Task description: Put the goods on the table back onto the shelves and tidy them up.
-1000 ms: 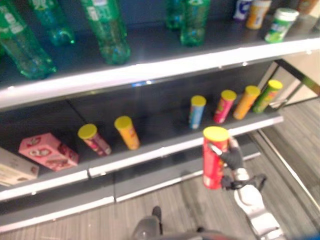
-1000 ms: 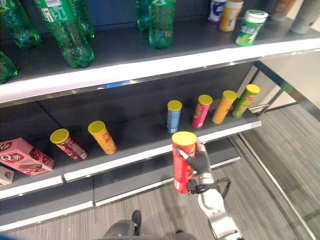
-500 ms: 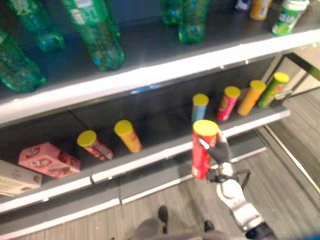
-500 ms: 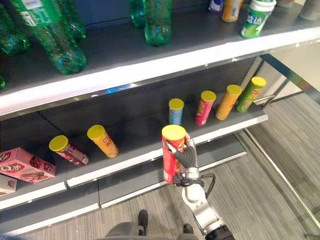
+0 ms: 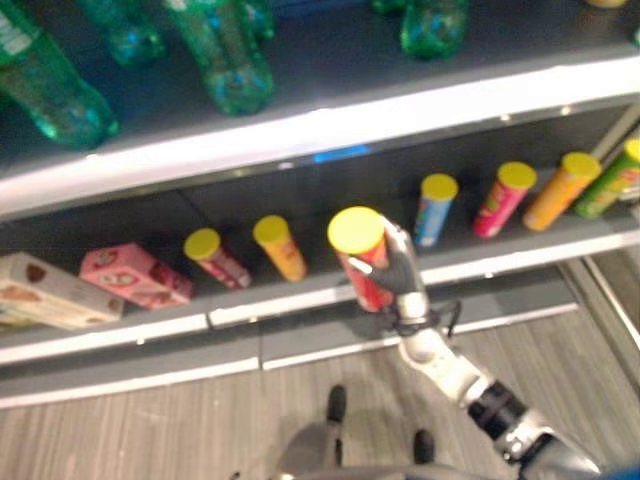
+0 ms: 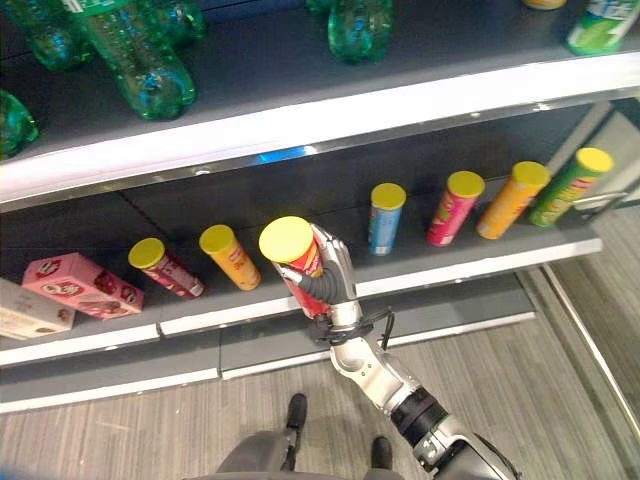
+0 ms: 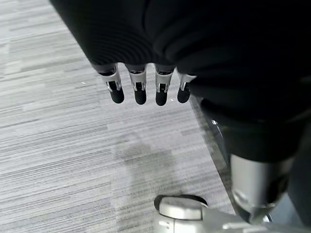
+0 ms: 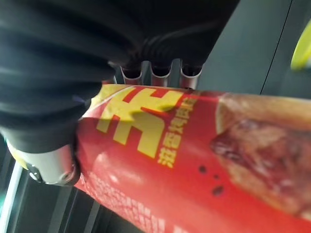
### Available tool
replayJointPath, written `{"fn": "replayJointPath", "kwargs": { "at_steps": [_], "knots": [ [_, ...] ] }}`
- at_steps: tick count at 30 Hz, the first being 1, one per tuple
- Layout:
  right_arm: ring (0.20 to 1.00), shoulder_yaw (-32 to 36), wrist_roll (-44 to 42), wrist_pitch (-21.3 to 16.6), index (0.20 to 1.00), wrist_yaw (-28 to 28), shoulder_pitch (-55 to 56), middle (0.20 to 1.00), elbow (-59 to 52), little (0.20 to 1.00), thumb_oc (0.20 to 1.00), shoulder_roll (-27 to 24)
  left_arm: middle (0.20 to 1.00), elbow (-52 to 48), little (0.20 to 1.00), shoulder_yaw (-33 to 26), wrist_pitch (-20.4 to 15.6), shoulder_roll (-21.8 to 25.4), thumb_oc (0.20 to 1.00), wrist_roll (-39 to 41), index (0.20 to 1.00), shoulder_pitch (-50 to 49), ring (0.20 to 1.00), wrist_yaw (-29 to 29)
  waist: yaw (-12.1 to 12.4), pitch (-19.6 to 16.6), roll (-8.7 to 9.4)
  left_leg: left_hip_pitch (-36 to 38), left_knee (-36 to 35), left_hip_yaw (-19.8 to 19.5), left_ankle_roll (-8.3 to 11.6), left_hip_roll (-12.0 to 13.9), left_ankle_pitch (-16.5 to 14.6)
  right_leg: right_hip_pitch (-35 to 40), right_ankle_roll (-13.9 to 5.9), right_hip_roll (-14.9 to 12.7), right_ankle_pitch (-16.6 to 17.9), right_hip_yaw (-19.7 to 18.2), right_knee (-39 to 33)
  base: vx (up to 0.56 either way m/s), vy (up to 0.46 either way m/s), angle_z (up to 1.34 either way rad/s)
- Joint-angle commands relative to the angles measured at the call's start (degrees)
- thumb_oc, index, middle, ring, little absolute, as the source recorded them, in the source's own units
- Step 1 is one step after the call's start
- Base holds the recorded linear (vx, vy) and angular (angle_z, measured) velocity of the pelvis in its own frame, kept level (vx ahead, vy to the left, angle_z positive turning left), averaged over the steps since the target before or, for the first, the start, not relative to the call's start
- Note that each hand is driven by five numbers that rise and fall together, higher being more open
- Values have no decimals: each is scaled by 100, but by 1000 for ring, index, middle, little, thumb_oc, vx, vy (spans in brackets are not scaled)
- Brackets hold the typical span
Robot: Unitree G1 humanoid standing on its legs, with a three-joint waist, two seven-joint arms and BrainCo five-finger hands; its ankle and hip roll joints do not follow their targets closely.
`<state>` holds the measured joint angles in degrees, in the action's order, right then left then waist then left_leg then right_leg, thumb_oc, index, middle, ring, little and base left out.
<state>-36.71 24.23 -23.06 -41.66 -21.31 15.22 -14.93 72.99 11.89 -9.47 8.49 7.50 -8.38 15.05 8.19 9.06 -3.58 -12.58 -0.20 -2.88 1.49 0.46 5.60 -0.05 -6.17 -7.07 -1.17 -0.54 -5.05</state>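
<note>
A red chip can [image 6: 300,272] with a yellow lid is tilted in my right hand [image 6: 336,272], whose fingers curl round its body. The can hangs at the front edge of the lower shelf [image 6: 440,275], in the gap between an orange can [image 6: 230,257] and a blue can [image 6: 384,217]. Up close, the red can [image 8: 194,160] sits pressed against the fingers. My left hand [image 7: 141,90] hangs over the floor with straight fingers and holds nothing.
The lower shelf also carries a maroon can [image 6: 165,267], a pink box [image 6: 82,285] and a pale box [image 6: 25,310] on the left, and pink [image 6: 455,207], orange [image 6: 512,198] and green [image 6: 570,185] cans on the right. Green bottles [image 6: 140,60] stand on the upper shelf.
The view has shifted. Against the shelf, my right hand has carried the red can left and up to the shelf edge and tipped it over, from below the blue can to its left.
</note>
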Motion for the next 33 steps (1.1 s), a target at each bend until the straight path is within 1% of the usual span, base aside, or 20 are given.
{"fn": "replayJointPath", "kwargs": {
  "at_steps": [1,6,7,9,10,14,15,16,17,19,23,28,29,33],
  "knots": [
    [200,99,206,-343,200,-282,-296,200,-169,200,200,133,1000,261,1000,370,-183,-23,1000,-182,1000,389,1000,122,133,10,-165,-285,-99,-558,98,76,-137,-133,-175,-263,-155,-203,213,1,-25,10],
    [200,204,63,-407,200,-379,-419,200,23,200,200,229,1000,207,1000,490,-229,-23,1000,-208,1000,439,1000,181,217,87,-280,-440,-60,-632,96,16,-135,-232,-199,-304,-126,-137,186,-9,-5,12],
    [200,205,64,-409,200,-381,-421,200,27,200,200,230,1000,207,1000,490,-229,-23,1000,-208,1000,440,1000,182,217,85,-280,-445,-57,-633,96,16,-136,-235,-199,-304,-126,-135,186,0,0,0],
    [200,345,-16,-429,200,-488,-535,200,150,200,200,260,1000,158,1000,545,-253,-13,1000,-226,1000,429,1000,225,281,123,-359,-530,-49,-662,86,-30,-142,-307,-216,-324,-114,-123,172,0,0,0],
    [200,346,-16,-431,200,-489,-538,200,152,200,200,261,1000,158,1000,545,-253,-13,1000,-226,1000,431,1000,225,282,121,-358,-535,-45,-662,86,-30,-143,-311,-216,-324,-114,-123,173,0,0,0],
    [200,721,75,-408,200,-894,-748,200,217,200,200,223,1000,47,1000,687,-300,0,1000,-287,1000,464,1000,316,381,246,-545,-782,68,-721,71,-117,-153,-503,-232,-378,-85,-121,184,-59,19,1],
    [200,721,78,-409,200,-898,-749,200,220,200,200,223,1000,47,1000,689,-299,0,1000,-287,1000,466,1000,316,384,241,-545,-791,74,-722,70,-117,-155,-509,-232,-378,-85,-121,186,-44,19,4],
    [200,791,121,-378,200,-1002,-819,200,248,200,200,217,1000,14,1000,722,-314,3,1000,-303,1000,472,1000,342,412,265,-588,-837,99,-729,69,-135,-153,-545,-238,-390,-79,-108,186,-24,10,4],
    [200,792,124,-379,200,-1006,-821,200,251,200,200,218,1000,14,1000,724,-313,3,1000,-303,1000,474,1000,343,415,261,-589,-846,105,-730,69,-135,-156,-552,-238,-389,-78,-108,187,-64,29,4],
    [200,1074,293,-301,200,-1324,-1059,200,289,200,200,171,1000,-111,1000,837,-387,12,1000,-346,1000,537,1000,444,515,340,-716,-1043,193,-775,56,-211,-156,-674,-257,-449,-40,-79,184,-76,47,1],
    [200,1287,536,-186,200,-1585,-1302,200,256,200,200,66,1000,-247,1000,935,-465,31,1000,-410,1000,649,1000,552,636,398,-832,-1303,360,-805,44,-313,-188,-820,-282,-530,-7,-26,204,-43,35,10],
    [200,1289,538,-186,200,-1586,-1303,200,257,200,200,64,1000,-247,1000,937,-465,31,1000,-410,1000,651,1000,553,640,387,-832,-1322,372,-806,43,-313,-193,-835,-283,-529,-7,-26,207,-17,16,7],
    [200,1429,800,-25,200,-1784,-1517,200,150,200,200,-73,1000,-371,1000,953,-535,50,1000,-467,1000,739,1000,710,737,500,-935,-1615,559,-806,29,-418,-230,-1002,-317,-635,46,0,212,-100,92,1],
    [200,1479,939,32,200,-1896,-1610,200,163,200,200,-174,1000,-465,1000,991,-585,50,1000,-522,1000,811,1000,786,792,602,-988,-1933,777,-765,14,-499,-286,-1172,-330,-694,95,-45,216,-68,44,-3]
  ]
}}
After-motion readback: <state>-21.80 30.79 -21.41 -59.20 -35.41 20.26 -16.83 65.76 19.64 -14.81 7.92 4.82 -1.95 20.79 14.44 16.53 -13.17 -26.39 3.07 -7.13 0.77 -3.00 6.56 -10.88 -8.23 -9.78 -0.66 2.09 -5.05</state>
